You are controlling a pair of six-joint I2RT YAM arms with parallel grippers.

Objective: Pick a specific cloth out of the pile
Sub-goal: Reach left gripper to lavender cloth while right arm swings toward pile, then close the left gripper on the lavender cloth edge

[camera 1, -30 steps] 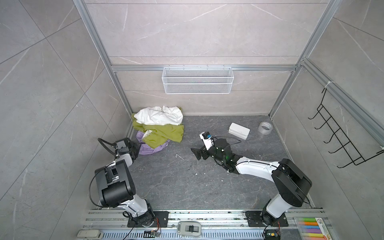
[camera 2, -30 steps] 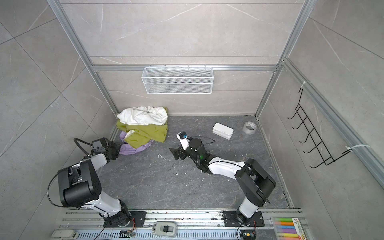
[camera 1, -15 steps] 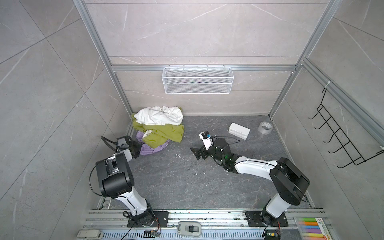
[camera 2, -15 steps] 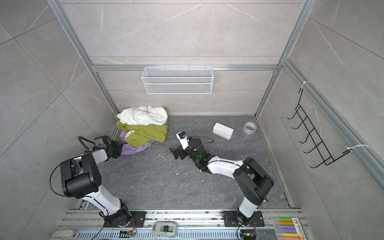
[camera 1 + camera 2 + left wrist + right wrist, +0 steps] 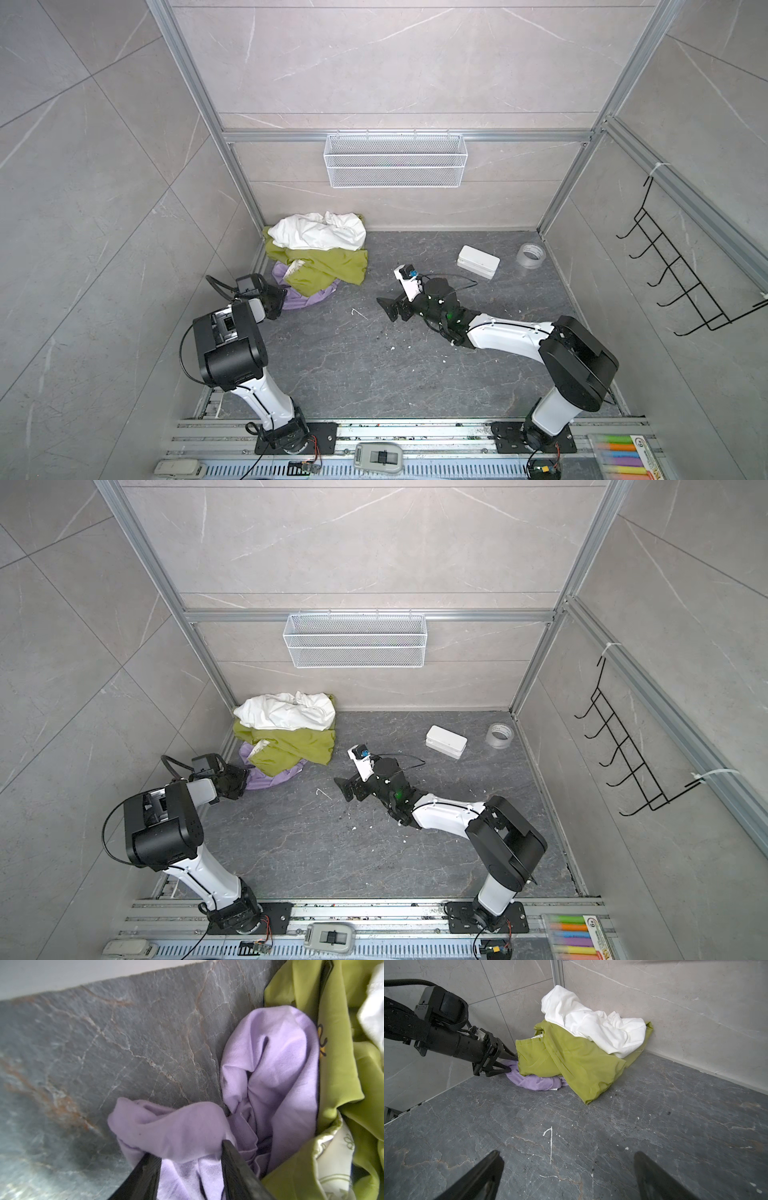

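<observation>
- Two black fingers (image 5: pixel 239 1172) of the left gripper (image 5: pixel 187 1149) were pinching a bunched fold of the cloth (image 5: pixel 270 1068), a plain lavender soft garment, likely because only that near-left edge poked out free.
- Most of the cloth lay at the bottom of the pile (image 5: pixel 286 737) in the far-left corner, under a crumpled olive-green cloth (image 5: pixel 328 266) topped by a rumpled white cloth (image 5: pixel 320 232); a low sideways pull looked the way to slide it out.
- Near the middle, the right gripper (image 5: pixel 568 1154), jaws spread wide and empty, sat low over the dark grey veined stone floor (image 5: pixel 374 365), facing the pile but well apart, probably ready to pin the upper fabrics.
- That floor was flecked white; a small white oblong box (image 5: pixel 478 261) and a grey tape roll (image 5: pixel 531 255) sat far right.
- Pale grey tiled walls (image 5: pixel 83 208) enclosed it, with a white wire-mesh basket (image 5: pixel 395 160) on the far wall and a black wire hook rack (image 5: pixel 681 282) on the right.
</observation>
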